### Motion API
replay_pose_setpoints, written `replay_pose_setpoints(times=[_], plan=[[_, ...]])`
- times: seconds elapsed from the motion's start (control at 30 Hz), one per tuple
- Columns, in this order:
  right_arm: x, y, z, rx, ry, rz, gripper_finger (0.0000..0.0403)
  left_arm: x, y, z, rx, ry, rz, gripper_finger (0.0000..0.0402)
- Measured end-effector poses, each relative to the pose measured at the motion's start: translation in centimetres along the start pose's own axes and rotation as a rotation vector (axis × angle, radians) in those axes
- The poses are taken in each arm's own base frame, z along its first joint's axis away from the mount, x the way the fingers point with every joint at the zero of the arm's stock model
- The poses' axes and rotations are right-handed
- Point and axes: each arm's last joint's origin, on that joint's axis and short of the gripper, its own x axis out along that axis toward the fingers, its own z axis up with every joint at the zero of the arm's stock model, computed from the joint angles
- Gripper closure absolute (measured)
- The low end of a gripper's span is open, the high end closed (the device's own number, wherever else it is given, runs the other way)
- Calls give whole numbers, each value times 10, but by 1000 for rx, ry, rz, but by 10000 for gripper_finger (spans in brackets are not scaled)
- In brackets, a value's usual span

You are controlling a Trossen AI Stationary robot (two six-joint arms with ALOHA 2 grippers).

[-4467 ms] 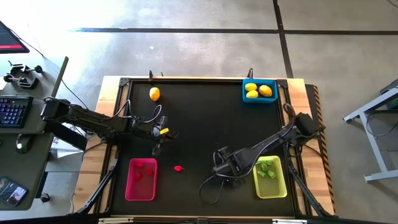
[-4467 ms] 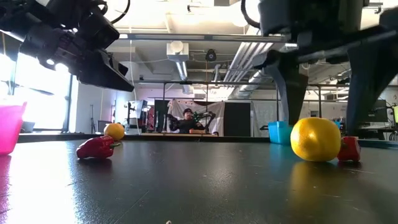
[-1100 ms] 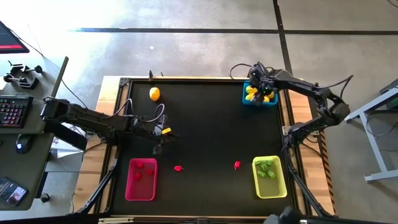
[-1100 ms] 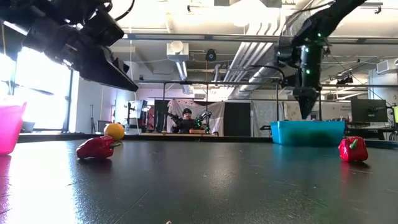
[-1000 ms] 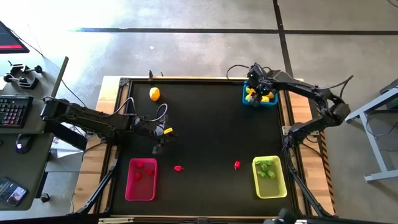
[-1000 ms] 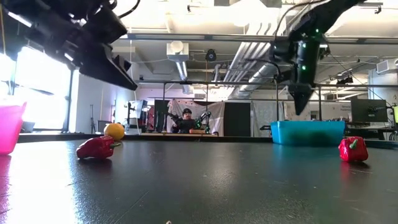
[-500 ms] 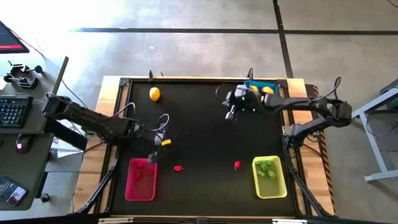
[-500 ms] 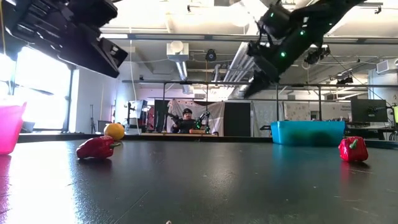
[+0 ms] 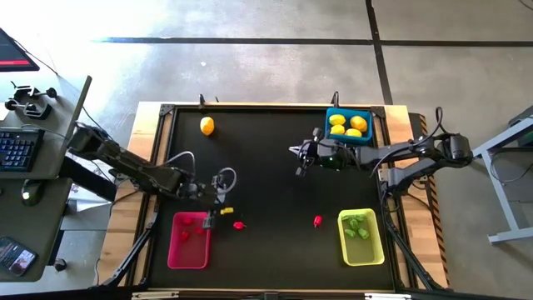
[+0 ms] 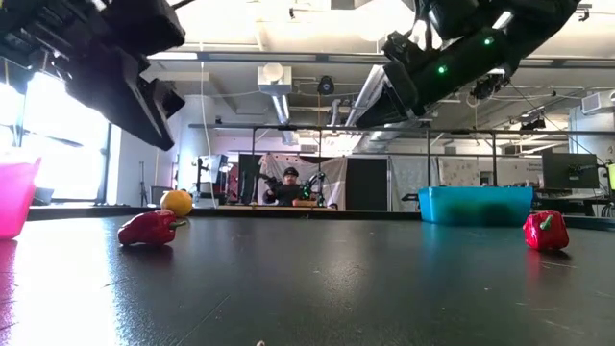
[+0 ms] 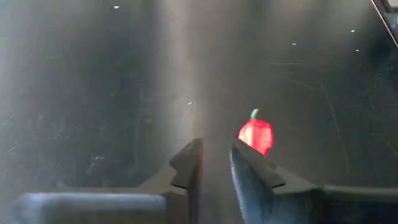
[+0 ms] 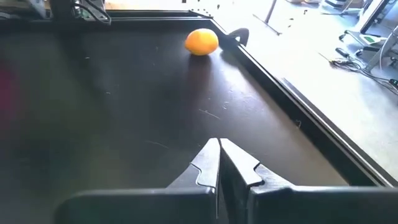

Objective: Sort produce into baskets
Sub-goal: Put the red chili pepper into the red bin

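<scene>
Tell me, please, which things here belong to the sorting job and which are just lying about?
Job: loose lemon, two loose red pieces, blue basket, pink basket, green basket.

Lying about: keyboard, phone on the side desk.

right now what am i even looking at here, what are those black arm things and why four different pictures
Two robot arms work at a black table, sorting toy produce into coloured baskets. One picture looks straight down, one looks level across the tabletop, and two come from cameras on the arms' wrists.

From above: the blue basket holds yellow lemons, the green basket holds green pieces, and the pink basket holds red ones. Loose on the table are one lemon and two red peppers.

The left pincer is slightly open and empty, just beside the nearer pepper and the pink basket. The right pincer is shut and empty, over mid-table, pointing towards the loose lemon.
</scene>
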Motion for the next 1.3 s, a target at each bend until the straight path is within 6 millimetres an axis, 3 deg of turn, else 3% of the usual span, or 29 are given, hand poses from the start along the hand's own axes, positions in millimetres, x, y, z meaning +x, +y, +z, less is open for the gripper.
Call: replay_pose_setpoints(times=[0.27, 0.47, 1.03, 1.3], plan=[[0, 1, 0, -7, -3, 2, 402, 23, -25, 19, 7, 129, 35, 244], [0, 1, -1, -16, 8, 2, 403, 43, -34, 26, 17, 247, 16, 214], [-3, 8, -3, -7, 22, 35, 403, 78, -39, 10, 90, 382, 5, 230], [-5, 15, -3, -19, 19, 59, 403, 79, -40, 9, 76, 382, 8, 281]])
